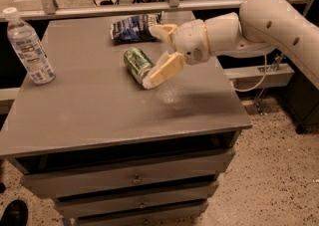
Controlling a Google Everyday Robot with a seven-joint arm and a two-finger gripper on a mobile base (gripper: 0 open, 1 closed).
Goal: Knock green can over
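Observation:
The green can (pixel 137 62) lies tipped on its side near the middle of the grey tabletop (pixel 89 110), its silver end toward the front right. My gripper (pixel 155 56) reaches in from the right and is open. One cream finger (pixel 162 70) is at the can's front end, the other finger (pixel 162 32) is raised over the snack bag. The can lies beside the gap between the fingers, not gripped.
A clear plastic water bottle (pixel 27 46) stands at the table's left edge. A dark blue snack bag (pixel 133 26) lies at the back centre. Drawers (pixel 134 177) are below the tabletop. A rail (pixel 124 7) runs behind the table.

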